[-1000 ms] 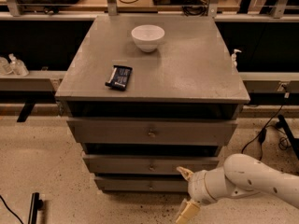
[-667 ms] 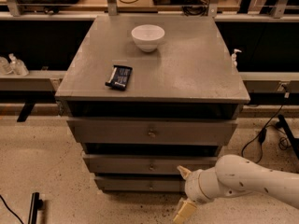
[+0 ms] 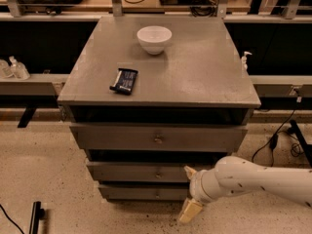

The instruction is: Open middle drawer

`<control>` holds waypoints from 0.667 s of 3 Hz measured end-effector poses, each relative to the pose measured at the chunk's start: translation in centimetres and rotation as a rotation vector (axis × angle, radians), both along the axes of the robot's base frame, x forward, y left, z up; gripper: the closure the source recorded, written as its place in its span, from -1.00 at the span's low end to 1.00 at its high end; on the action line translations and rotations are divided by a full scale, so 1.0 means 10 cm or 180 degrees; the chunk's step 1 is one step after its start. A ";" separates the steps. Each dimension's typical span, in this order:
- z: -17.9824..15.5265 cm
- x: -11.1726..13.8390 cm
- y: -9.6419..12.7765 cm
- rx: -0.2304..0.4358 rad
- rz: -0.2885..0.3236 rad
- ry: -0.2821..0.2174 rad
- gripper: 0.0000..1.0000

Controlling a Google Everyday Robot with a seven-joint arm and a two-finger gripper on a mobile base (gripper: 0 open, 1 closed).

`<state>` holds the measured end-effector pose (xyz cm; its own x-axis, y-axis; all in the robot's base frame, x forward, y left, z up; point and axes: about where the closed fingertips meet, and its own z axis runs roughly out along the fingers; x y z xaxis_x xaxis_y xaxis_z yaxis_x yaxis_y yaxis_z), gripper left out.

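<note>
The grey cabinet has three drawer fronts. The middle drawer is the second one down, with a small round knob at its centre, and it looks shut. My gripper hangs in front of the cabinet, just right of the knob and slightly below it. Its two tan fingers are spread apart, one at the middle drawer's height and one lower down. It holds nothing. My white arm comes in from the right and hides the drawer's right part.
The top drawer and the bottom drawer are above and below. A white bowl and a dark flat packet lie on the cabinet top. Cables lie on the floor at right, and a dark object at lower left.
My arm and gripper have moved a little to the left, closer to the middle drawer's knob. The drawers have not moved.
</note>
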<state>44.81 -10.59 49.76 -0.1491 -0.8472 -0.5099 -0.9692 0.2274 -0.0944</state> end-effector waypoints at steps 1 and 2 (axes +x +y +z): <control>-0.17 0.12 -0.16 0.0065 0.0031 0.0080 -1.00; -0.34 0.22 -0.33 0.0183 0.0084 0.0105 -1.00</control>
<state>47.05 -13.89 46.33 -0.1447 -0.8205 -0.5530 -0.9773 0.2059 -0.0497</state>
